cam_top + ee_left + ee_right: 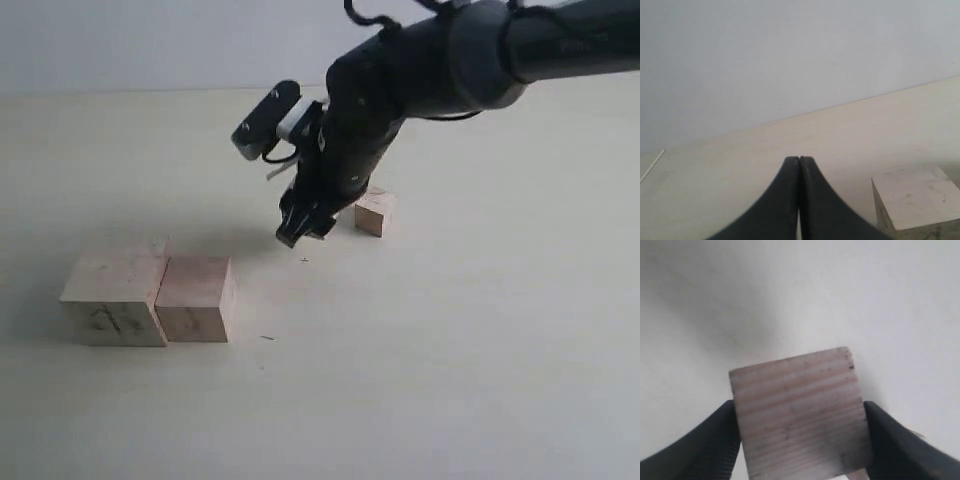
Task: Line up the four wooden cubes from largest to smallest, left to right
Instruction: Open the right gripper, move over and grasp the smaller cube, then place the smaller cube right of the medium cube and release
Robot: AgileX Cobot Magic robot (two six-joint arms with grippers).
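Right gripper (800,412) is clasping a wooden cube (795,390), fingers pressing both sides. Left gripper (799,161) is sitting clenched near largest cube (915,197).

Exterior: raised, mid-range, faces across table (450,380) to wall (150,40). Left wrist: low, near-level over table toward wall; big cube (914,197) shared with exterior. Right wrist: very close, steeply down on third cube (800,415).

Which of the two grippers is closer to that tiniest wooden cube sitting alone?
Right. The right gripper, clamped on the third-largest cube, sits just beside the smallest cube. The left gripper is shut beside the largest cube, at the row's far end.
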